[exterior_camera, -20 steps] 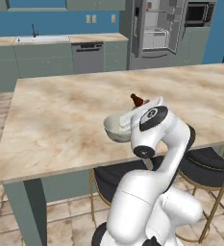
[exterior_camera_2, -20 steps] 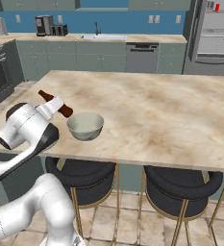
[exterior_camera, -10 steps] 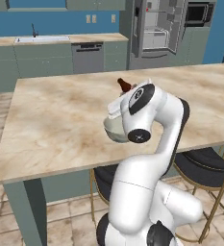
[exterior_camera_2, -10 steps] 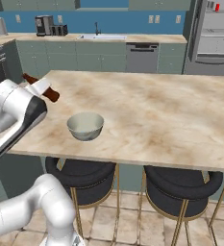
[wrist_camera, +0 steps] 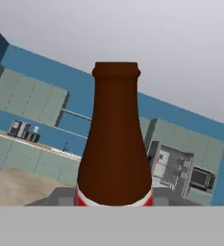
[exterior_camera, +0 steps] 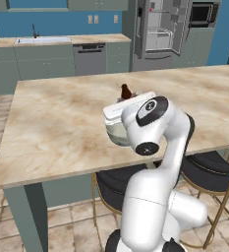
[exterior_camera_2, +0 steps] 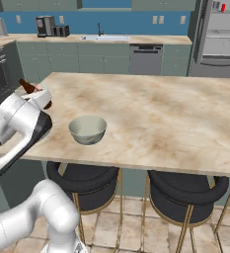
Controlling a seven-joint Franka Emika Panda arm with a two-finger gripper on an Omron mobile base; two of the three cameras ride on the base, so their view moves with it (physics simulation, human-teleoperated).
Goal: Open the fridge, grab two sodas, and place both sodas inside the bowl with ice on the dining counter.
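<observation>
On the marbled desk (exterior_camera_2: 161, 118) sits one bowl (exterior_camera_2: 87, 129); the fingers (wrist_camera: 114, 202) clasp one brown soda bottle (wrist_camera: 115, 144).

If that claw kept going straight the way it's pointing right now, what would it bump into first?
The gripper is shut on a brown soda bottle and points up and away over the kitchen. Beyond the bottle the way looks free at first; far off come the blue wall and the ceiling, though depth is hard to judge.

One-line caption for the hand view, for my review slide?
Brown soda bottle held in the gripper, neck up, with the open fridge far behind.
</observation>
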